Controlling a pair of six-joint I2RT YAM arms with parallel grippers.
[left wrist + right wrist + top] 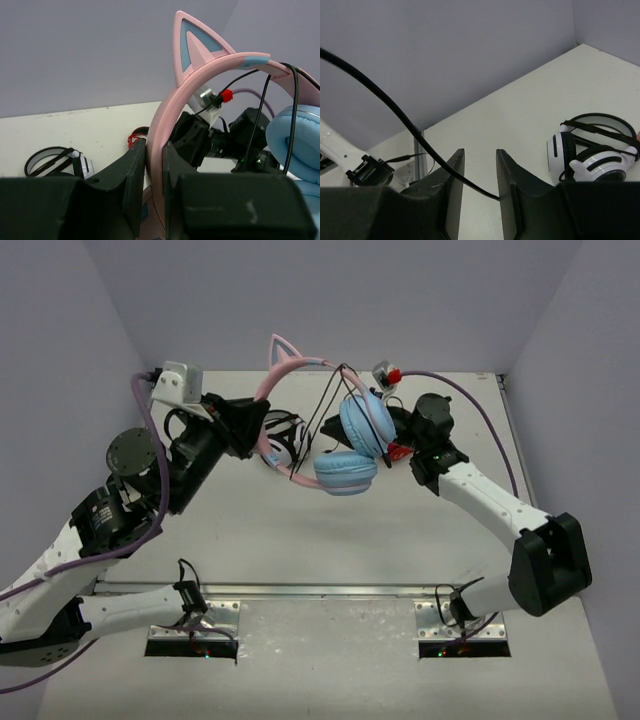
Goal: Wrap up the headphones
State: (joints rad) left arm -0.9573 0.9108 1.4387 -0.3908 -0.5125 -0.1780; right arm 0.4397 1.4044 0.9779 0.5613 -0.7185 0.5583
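The headphones hang above the table: pink headband (268, 390) with cat ears (197, 45), light-blue earcups (347, 470) and a thin black cable (325, 410) looped over the band and cups. My left gripper (155, 160) is shut on the pink headband (160, 125) at its left side. My right gripper (479, 155) is behind the upper earcup. Its jaws stand apart, and the black cable (395, 112) runs loosely across the gap and meets the inner face of the right finger (512, 190).
Black-and-white headphones (285, 440) lie on the table under the lifted pair and also show in the right wrist view (592, 150). Red-and-black headphones (400, 451) lie by the right wrist. Grey walls close in at the back and sides.
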